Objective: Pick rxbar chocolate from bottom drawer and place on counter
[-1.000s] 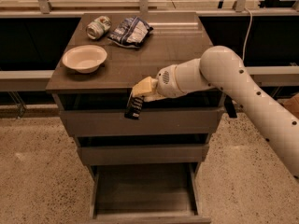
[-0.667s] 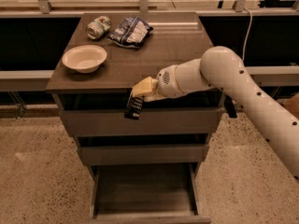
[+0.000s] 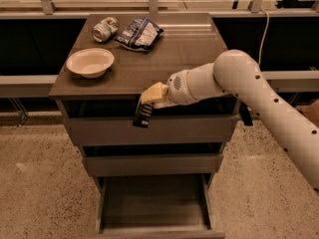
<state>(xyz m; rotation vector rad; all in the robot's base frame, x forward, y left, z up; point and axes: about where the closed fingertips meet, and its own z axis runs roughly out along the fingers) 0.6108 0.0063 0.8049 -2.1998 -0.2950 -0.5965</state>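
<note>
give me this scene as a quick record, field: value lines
gripper: at the front edge of the counter, shut on the rxbar chocolate
rxbar chocolate: hanging from the gripper, in front of the top drawer
bottom drawer: pulled open
counter items: bowl at left, can and snack bag at the back
task stage: bar out of the drawer, not yet on the counter
</note>
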